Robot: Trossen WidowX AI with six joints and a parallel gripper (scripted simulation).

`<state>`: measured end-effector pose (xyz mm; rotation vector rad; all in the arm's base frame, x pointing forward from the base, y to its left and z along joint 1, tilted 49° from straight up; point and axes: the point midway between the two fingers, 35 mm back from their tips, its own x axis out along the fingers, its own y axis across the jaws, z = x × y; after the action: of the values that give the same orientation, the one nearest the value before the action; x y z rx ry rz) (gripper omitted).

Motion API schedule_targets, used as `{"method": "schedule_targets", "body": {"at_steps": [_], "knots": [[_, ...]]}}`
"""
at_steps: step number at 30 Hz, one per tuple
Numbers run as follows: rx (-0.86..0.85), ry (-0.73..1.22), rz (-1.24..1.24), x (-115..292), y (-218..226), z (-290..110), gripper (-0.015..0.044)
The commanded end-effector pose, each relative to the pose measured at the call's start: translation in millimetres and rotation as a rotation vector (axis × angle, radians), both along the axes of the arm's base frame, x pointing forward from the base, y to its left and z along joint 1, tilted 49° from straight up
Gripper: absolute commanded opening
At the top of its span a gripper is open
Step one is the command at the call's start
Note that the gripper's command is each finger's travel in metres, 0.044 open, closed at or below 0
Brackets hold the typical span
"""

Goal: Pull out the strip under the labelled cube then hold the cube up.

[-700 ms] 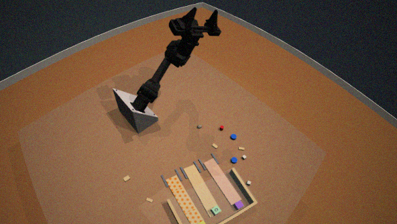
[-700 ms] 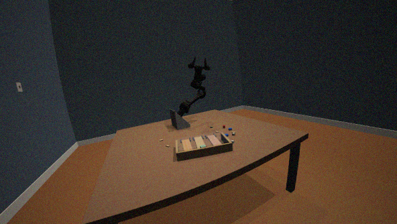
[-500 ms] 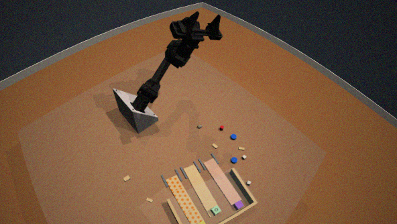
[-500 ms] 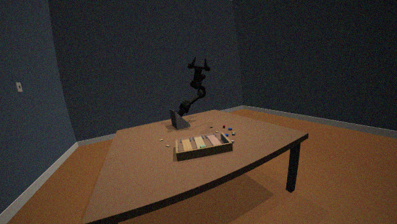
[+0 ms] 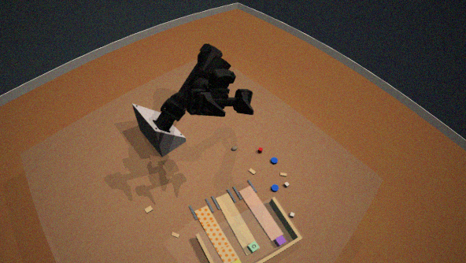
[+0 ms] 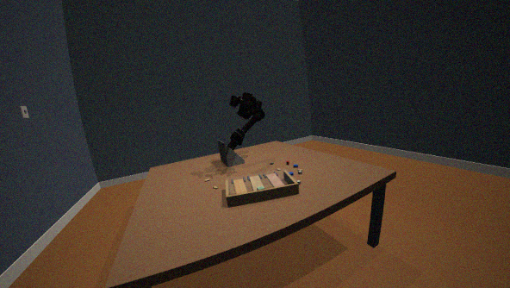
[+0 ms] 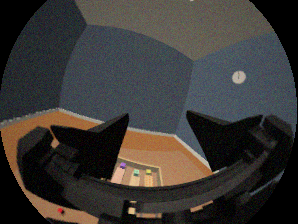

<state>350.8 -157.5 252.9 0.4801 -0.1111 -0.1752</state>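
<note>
Pincer (image 7: 156, 137) open, empty, high above tray (image 5: 292, 229)

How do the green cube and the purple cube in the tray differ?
The green cube shows a dark mark on top; the purple cube looks plain. Green rests on the yellow middle strip, purple on the pink strip. Both sit at their strips' far ends, similar in size.

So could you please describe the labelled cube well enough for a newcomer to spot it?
Find the shallow wooden tray on the brown table, holding three strips side by side. The mint-green cube sits on the middle pale-yellow strip, at the end farthest from the arm. Unlike the plain purple cube beside it, its top bears a dark mark.
</note>
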Motion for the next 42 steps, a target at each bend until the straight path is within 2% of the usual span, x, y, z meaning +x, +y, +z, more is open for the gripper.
{"method": "schedule_targets", "body": {"at_steps": [1,7,12,35,42], "knots": [[0.062,0.208,0.196,8,32,-70,0.0400],[0.204,0.432,0.493,-6,85,-149,0.0400],[0.345,0.544,0.703,-31,125,-188,0.0400],[0.351,0.547,0.711,-33,127,-189,0.0400],[0.437,0.796,0.766,-2,142,-218,0.0216]]}}
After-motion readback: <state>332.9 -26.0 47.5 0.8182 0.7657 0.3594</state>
